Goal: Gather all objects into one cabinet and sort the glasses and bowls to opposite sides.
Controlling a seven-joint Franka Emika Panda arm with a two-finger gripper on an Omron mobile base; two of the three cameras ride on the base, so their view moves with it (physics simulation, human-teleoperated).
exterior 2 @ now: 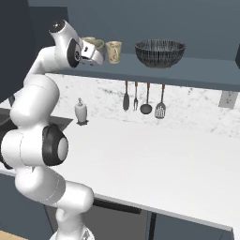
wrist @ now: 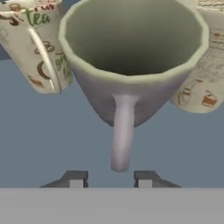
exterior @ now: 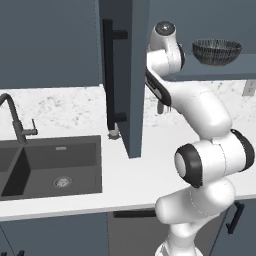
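Mug (wrist: pixel 131 65) handle sits just beyond my tool (wrist: pixel 110 178) (jaws parted, holding nothing); I would retreat straight, avoiding the bowl (exterior 2: pixel 160 52).

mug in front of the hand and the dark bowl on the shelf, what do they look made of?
Mug: likely glazed ceramic; thick rounded rim, smooth plain surface, solid moulded handle. Bowl: probably ceramic too; dark body with fine pale lines. From the left base view those lines could pass for woven wire, so I can't be sure.
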